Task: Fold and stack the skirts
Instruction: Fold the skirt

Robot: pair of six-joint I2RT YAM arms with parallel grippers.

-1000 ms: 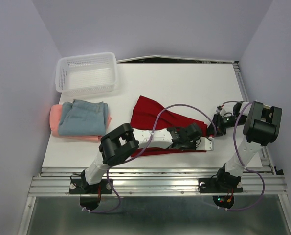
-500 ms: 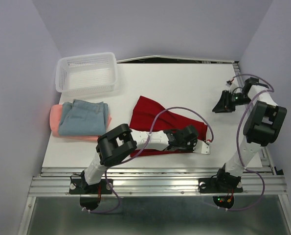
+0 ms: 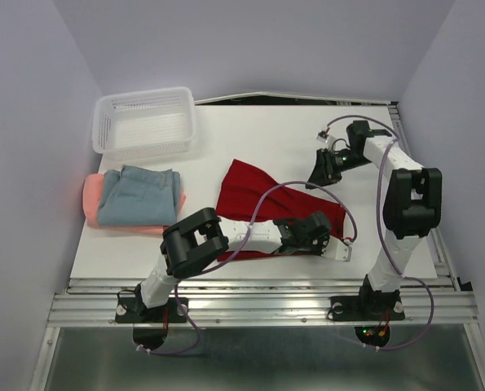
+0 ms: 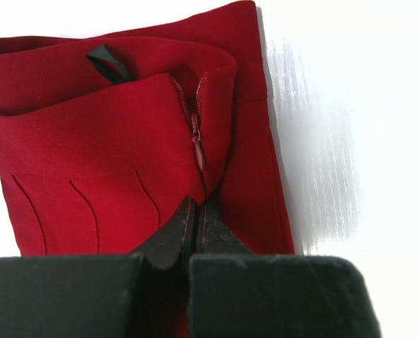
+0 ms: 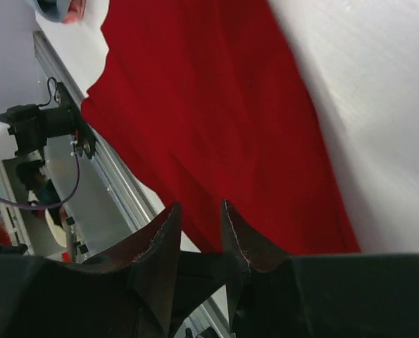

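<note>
The dark red skirt (image 3: 254, 195) lies spread in the middle of the table, its zipped waistband (image 4: 124, 105) turned over in the left wrist view. My left gripper (image 3: 311, 236) (image 4: 195, 211) is low at the skirt's near right end, shut on a fold of its waistband cloth. Over the skirt's far right edge hovers my right gripper (image 3: 321, 173) (image 5: 201, 211), fingers slightly apart with nothing between them, red cloth (image 5: 216, 105) below. The blue-grey skirt (image 3: 138, 195) lies folded on the salmon-pink skirt (image 3: 90, 198) at the left.
A white mesh basket (image 3: 144, 122) stands at the back left. The table's metal rail (image 3: 258, 297) runs along the near edge, and a frame rail (image 3: 405, 147) borders the right side. Purple cables loop over both arms.
My right gripper has left the skirt's right corner, swung up and back, then moved left to the skirt's far right edge. The left gripper has stayed in place, still shut.
</note>
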